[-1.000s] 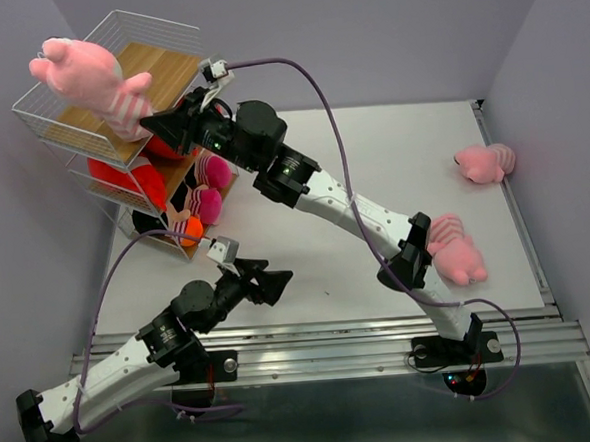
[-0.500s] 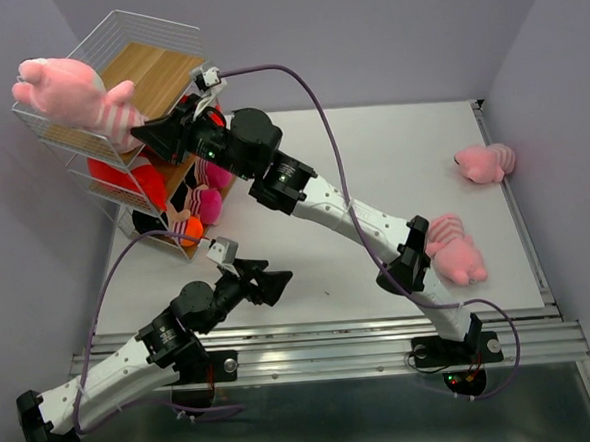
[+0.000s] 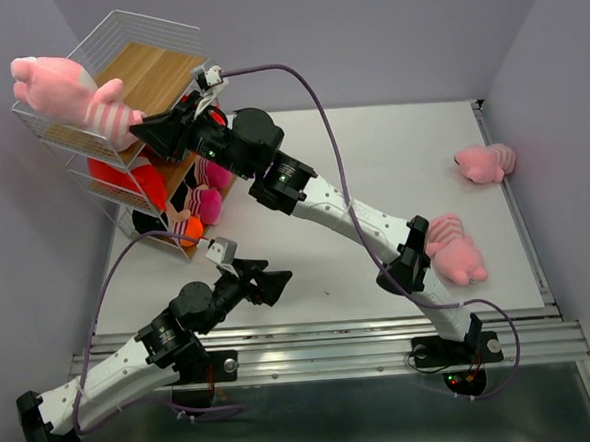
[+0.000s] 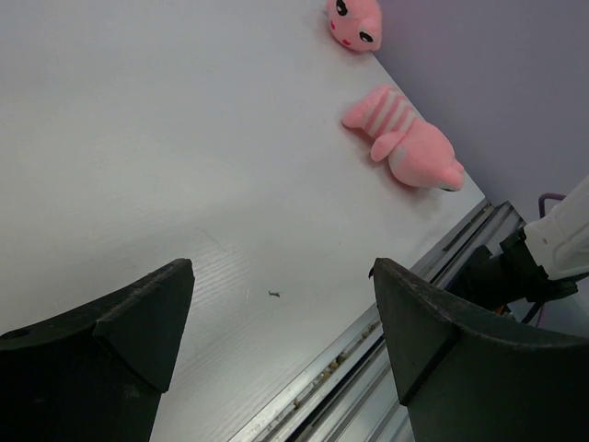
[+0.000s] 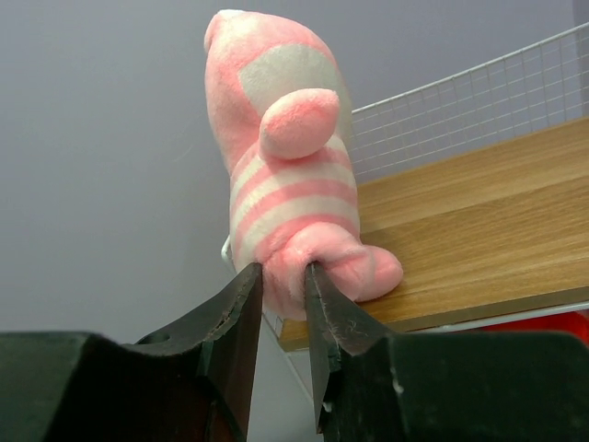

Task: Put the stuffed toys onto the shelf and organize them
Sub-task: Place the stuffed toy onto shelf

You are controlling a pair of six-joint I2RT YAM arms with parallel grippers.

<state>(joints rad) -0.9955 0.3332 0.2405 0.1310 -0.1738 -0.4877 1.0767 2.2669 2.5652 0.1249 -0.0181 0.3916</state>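
Note:
A pink striped stuffed toy (image 3: 67, 90) (image 5: 285, 184) lies at the left corner of the shelf's (image 3: 135, 22) top tier, its rear on the wooden board (image 5: 479, 212) and its head sticking out past the wire rim. My right gripper (image 3: 137, 125) (image 5: 283, 276) reaches in from the right, its two fingers closed narrowly on the toy's leg, with plush filling the gap. My left gripper (image 3: 279, 282) (image 4: 281, 276) hovers wide open over the near table with nothing in it. Two more pink toys lie on the table: one (image 3: 484, 162) (image 4: 354, 20) at the far right, one (image 3: 455, 251) (image 4: 409, 147) beside the right arm.
The lower tiers hold a red plush (image 3: 122, 179), a pink one (image 3: 209, 201) and something orange (image 3: 190, 227). The right arm stretches diagonally across the table. A metal rail (image 3: 323, 352) (image 4: 368, 368) runs along the near edge. Purple walls close in on three sides.
The right gripper has moved the pink striped toy slightly left, so it now rests on the top tier's corner. The left arm has not moved.

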